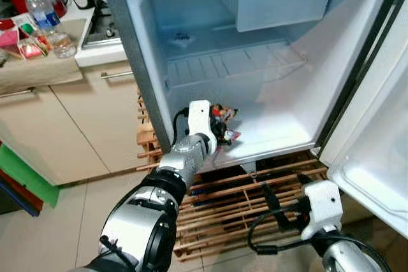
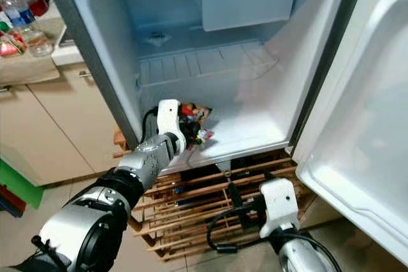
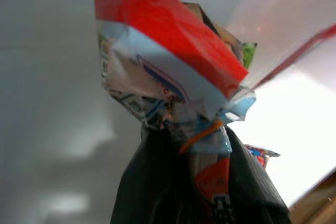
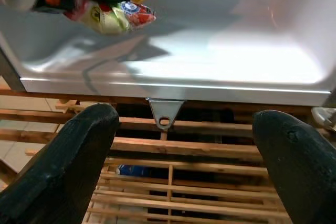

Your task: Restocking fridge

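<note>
My left gripper (image 1: 223, 125) reaches into the bottom of the open white fridge (image 1: 274, 132) and is shut on a snack packet (image 3: 168, 77) with a red top edge and blue-white print. The same packet (image 1: 224, 119) hangs just above the fridge floor near its front left corner. In the left wrist view the black fingers (image 3: 157, 187) pinch the packet's lower end. My right gripper (image 4: 184, 145) is open, held low in front of the fridge over the wooden pallet (image 1: 255, 202). The right gripper (image 1: 280, 211) holds nothing.
The fridge door (image 1: 376, 170) stands open on the right. A wire shelf (image 1: 229, 65) crosses the fridge above the packet. Beige cabinets (image 1: 76, 125) stand to the left, with a water bottle (image 1: 44, 14) and small items on the counter. A metal bracket (image 4: 164, 116) hangs below the fridge's front edge.
</note>
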Motion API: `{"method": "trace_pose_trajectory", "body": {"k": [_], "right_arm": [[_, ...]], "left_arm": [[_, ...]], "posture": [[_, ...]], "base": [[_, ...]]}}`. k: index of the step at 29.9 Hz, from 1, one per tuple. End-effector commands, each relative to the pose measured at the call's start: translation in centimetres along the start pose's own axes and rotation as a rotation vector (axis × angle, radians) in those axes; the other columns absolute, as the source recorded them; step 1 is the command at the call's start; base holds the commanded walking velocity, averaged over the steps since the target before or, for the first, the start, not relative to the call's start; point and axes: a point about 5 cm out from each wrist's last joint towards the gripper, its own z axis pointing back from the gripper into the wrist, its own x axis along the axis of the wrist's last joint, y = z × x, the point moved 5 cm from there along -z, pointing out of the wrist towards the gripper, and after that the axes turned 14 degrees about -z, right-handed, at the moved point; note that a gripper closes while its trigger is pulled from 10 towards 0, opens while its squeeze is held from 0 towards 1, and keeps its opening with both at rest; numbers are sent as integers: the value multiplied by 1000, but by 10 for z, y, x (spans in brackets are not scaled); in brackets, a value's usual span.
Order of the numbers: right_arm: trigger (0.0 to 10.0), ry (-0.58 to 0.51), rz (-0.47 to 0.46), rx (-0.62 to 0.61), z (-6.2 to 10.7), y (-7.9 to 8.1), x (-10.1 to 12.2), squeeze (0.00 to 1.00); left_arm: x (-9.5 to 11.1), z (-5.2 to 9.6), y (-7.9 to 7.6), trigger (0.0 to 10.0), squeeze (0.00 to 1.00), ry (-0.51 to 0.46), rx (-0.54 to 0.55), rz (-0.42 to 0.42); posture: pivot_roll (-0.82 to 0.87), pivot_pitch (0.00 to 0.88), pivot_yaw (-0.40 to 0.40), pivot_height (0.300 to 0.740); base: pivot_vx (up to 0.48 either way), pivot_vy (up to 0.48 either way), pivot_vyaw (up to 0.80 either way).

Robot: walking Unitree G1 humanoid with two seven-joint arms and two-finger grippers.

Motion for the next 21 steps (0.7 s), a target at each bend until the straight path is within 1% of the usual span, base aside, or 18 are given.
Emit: {"method": "trace_pose_trajectory", "body": {"k": [1,3,5,8,9,10,13,14,15,17,20,21], "right_arm": [[10000,-17,5,-2,5,4,7,0],[10000,-56,-32,9,11,11,18,0],[10000,-112,-66,60,15,21,34,0],[10000,-138,-66,80,21,26,44,0],[10000,-183,-57,98,22,25,61,0],[10000,-199,-53,100,23,25,67,0],[10000,-229,-44,119,23,28,80,0],[10000,-229,-44,119,23,28,80,0],[10000,-240,-43,132,25,34,85,0],[10000,-246,-44,139,26,38,88,0],[10000,-237,-48,140,29,41,87,0],[10000,-237,-48,140,29,41,87,0]], "left_arm": [[14,-5,-36,10000,0,-47,-38,62],[20,-6,-41,10000,0,-66,-38,66],[25,-6,-45,10000,0,-75,-38,69],[29,-7,-48,10000,0,-80,-45,87],[32,-8,-57,10000,0,-72,-66,128],[34,-8,-61,10000,0,-73,-76,152],[39,-9,-68,10000,0,-77,-89,206],[39,-9,-68,10000,0,-77,-89,206],[44,-9,-71,10000,1000,-91,-91,219],[51,-9,-71,10000,1000,-113,-82,210],[62,-9,-66,10000,1000,-142,-59,224],[62,-9,-66,10000,1000,-142,-59,224]], "posture": [[-365,147,128,740],[-379,165,131,740],[-385,173,135,740],[-399,189,144,740],[-405,197,149,740],[-413,201,153,740],[-427,210,162,740],[-427,210,162,740],[-438,220,169,740],[-442,224,172,740],[-445,226,174,740],[-445,226,174,740]], "base": [[0,0,0],[0,0,0],[0,0,0],[0,0,0],[0,0,0],[0,0,0],[0,0,0],[0,0,0],[0,0,0],[0,0,0],[0,0,0],[0,0,0]]}}
